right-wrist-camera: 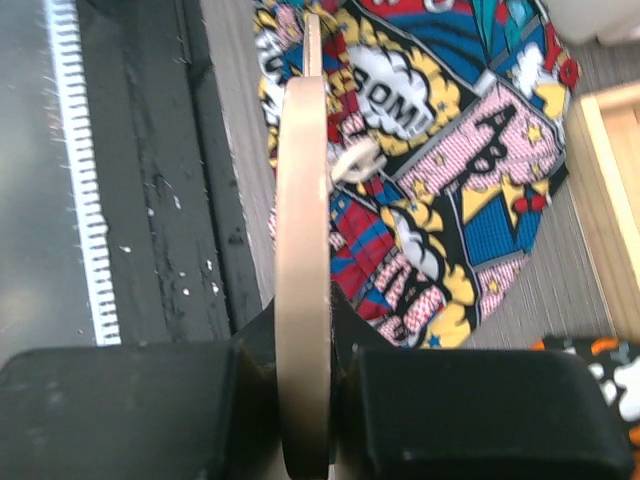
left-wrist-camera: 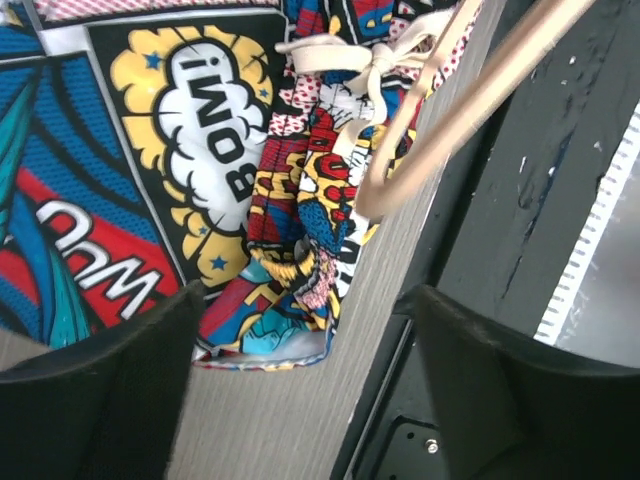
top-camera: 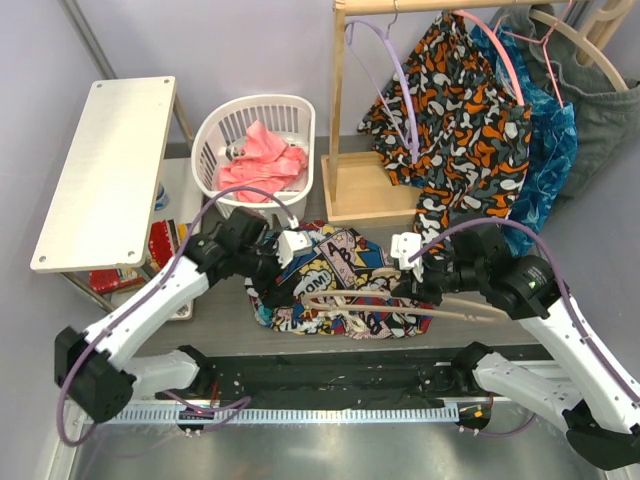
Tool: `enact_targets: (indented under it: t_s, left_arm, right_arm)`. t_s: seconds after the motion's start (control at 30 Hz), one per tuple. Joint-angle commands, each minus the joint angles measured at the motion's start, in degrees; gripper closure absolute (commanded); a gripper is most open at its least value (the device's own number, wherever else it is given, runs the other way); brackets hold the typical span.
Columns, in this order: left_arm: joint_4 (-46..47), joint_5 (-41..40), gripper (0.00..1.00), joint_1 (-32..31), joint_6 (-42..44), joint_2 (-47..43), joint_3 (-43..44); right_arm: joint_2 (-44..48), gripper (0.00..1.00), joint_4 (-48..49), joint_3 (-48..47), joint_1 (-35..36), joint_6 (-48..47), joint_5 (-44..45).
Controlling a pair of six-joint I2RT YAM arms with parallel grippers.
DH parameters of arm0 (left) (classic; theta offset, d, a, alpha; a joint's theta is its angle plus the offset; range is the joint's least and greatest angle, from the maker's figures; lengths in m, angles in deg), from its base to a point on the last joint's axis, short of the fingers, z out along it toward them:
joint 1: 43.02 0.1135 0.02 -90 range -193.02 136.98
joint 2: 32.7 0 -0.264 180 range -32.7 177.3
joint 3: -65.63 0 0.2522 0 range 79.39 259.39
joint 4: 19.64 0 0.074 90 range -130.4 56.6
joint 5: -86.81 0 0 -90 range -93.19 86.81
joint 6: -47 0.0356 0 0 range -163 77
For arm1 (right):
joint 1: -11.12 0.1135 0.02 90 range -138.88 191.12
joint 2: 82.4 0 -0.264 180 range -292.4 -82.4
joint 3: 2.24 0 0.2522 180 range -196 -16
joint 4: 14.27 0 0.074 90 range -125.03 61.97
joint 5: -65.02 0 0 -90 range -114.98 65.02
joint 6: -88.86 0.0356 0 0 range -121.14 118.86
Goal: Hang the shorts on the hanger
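Shorts with comic print lie crumpled on the grey bench, between the two arms. The wooden hanger goes across their near part, and one end of it reaches out to the right. The right fingers are clamped on the hanger's middle. The left fingers stand wide apart over the left edge of the shorts and hold nothing.

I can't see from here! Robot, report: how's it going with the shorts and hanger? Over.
Left gripper open over comic-print shorts. Right gripper shut on wooden hanger. Shorts bunched on table, hanger across them. Drawstring beside hanger's end.
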Motion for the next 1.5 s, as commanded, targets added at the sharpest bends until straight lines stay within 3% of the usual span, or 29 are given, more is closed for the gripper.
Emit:
enact_targets:
  t_s: [0.0, 0.03, 0.2, 0.6, 0.77, 0.97, 1.1, 1.47]
  left_arm:
    - [-1.7, 2.1, 0.24, -0.2, 0.2, 9.2, 4.1]
    - [-0.7, 0.2, 0.32, -0.3, -2.6, 12.0, 4.3]
    - [3.3, -3.4, 0.43, -0.5, -8.0, 17.9, 6.7]
    - [1.5, -10.6, 0.57, -4.3, -9.4, 26.7, 5.1]
    - [1.1, -12.4, 0.66, -5.6, -9.9, 27.0, 4.6]
    - [-2.9, -6.9, 0.75, -8.0, -6.2, 22.5, 3.9]
    - [-2.9, -6.5, 1.0, -9.9, -4.3, 17.0, 2.5]
    - [-5.0, -6.9, 1.0, -11.8, 0.4, 14.9, 3.4]
  right_arm:
    - [-2.9, 0.99, -2.6, -3.5, 0.2, 1.4, 8.4]
    - [-3.2, 0.99, -2.6, -4.6, 0.2, 1.7, 8.3]
    - [-5.0, 0.99, -3.8, -6.5, 0.2, 1.0, 7.2]
    - [-7.3, 0.99, -7.1, -8.8, 0.2, -7.1, 5.2]
    - [-6.6, 0.99, -8.2, -9.4, 0.2, -10.0, 4.0]
    - [-7.9, 0.99, -8.4, -10.4, 0.2, -12.8, 4.1]
    - [-8.6, 0.99, -9.0, -11.0, 0.2, -15.9, 1.8]
    - [-10.4, 0.99, -7.5, -11.5, 0.2, -23.2, -1.0]
